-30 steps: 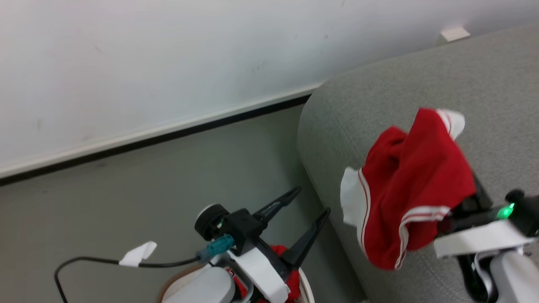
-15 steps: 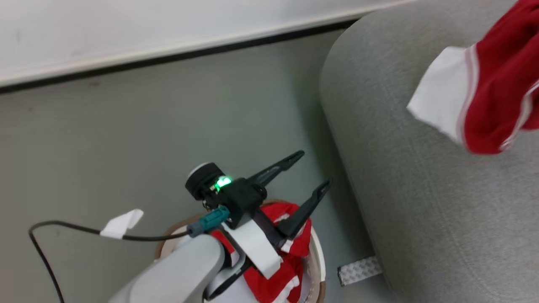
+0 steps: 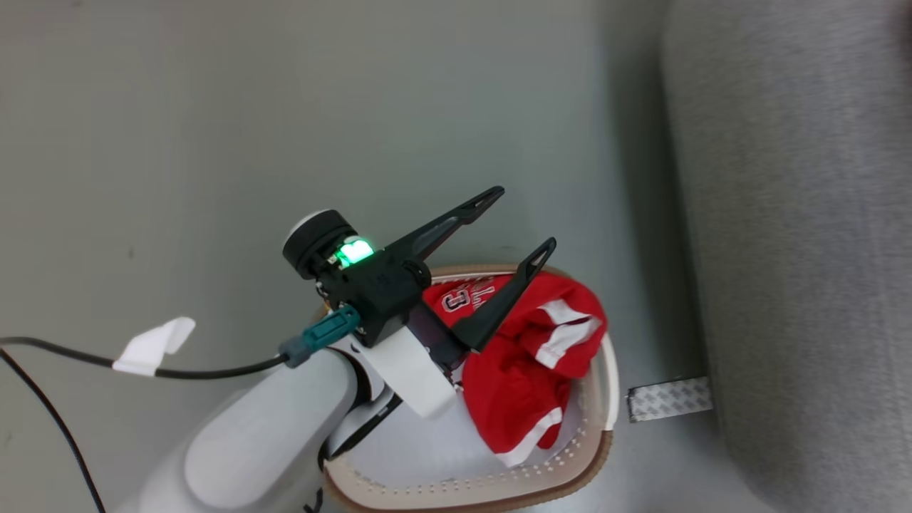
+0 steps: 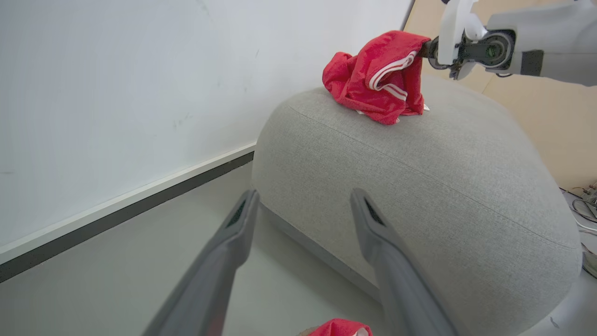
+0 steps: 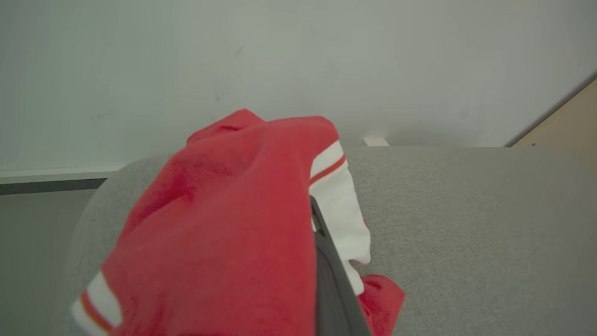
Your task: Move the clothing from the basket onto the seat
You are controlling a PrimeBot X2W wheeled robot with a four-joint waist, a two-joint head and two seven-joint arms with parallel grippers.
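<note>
The clothing (image 5: 224, 224), red with white panels and thin red stripes, is bunched over the closed right pincer (image 5: 301, 210), hiding all but one dark finger (image 5: 329, 270). Its lower fold lies against the grey seat (image 5: 466, 224). Behind are a pale wall (image 5: 280, 56), a dark skirting strip (image 5: 46, 185) and a tan panel (image 5: 559, 121)

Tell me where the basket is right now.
In the head view, the basket sits on the floor at bottom centre, just left of the grey seat, below the left gripper with its jaws open; red clothing lies in it.
</note>
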